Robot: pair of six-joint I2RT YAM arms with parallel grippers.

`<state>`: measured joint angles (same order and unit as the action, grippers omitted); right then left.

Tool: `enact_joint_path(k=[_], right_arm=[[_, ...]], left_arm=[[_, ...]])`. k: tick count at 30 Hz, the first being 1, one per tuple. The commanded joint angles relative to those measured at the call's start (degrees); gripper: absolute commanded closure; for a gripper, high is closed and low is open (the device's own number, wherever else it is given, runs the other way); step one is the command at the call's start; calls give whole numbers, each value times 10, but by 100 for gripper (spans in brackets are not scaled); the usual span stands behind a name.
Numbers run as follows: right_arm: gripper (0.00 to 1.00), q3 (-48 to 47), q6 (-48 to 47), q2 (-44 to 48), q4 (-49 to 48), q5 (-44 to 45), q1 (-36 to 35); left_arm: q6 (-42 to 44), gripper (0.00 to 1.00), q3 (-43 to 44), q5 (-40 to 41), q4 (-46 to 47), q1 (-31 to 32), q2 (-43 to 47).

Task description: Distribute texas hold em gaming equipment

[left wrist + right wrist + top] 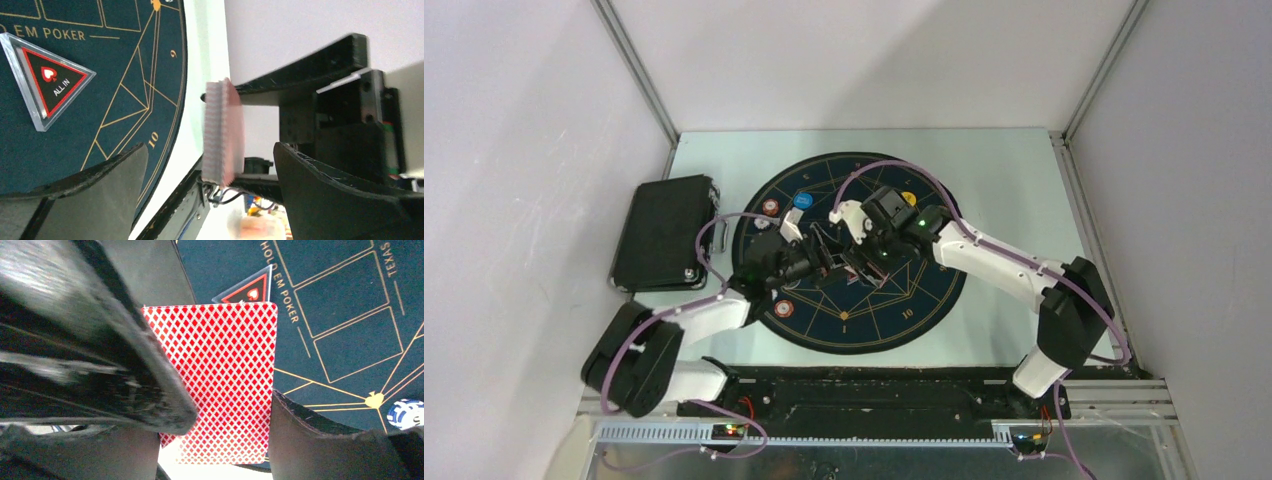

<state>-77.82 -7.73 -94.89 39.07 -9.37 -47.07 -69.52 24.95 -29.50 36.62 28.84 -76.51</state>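
A deck of playing cards (220, 365) with a red diamond-patterned back sits upright between the fingers of my right gripper (215, 432), which is shut on it above the middle of the mat. In the left wrist view the deck (223, 132) shows edge-on. My left gripper (210, 150) stands wide open around the deck, both pads clear of it. The two grippers (829, 262) (861, 262) meet over the mat. A red triangular "ALL IN" token (47, 82) (250, 290) lies flat on the mat beyond the deck. Poker chips rest on the mat: red-white (771, 207), blue (802, 200), yellow (909, 198).
The dark round mat with gold lines (894, 320) covers the table's middle. A black rectangular case (662, 232) lies shut at the left edge. Another red-white chip (784, 308) sits near the mat's front left rim, and a blue-white chip (407, 412) to the right of my right gripper.
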Motion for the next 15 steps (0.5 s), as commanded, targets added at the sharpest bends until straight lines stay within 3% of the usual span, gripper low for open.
enact_joint_path(k=[1, 8, 15], right_arm=[[100, 32, -41, 37, -31, 0, -3], [100, 91, -102, 89, -33, -8, -4], [100, 131, -184, 124, -34, -29, -13]], left_arm=[[104, 0, -6, -30, -97, 10, 90], [217, 0, -10, 5, -298, 10, 201], [209, 0, -30, -29, -266, 10, 211]])
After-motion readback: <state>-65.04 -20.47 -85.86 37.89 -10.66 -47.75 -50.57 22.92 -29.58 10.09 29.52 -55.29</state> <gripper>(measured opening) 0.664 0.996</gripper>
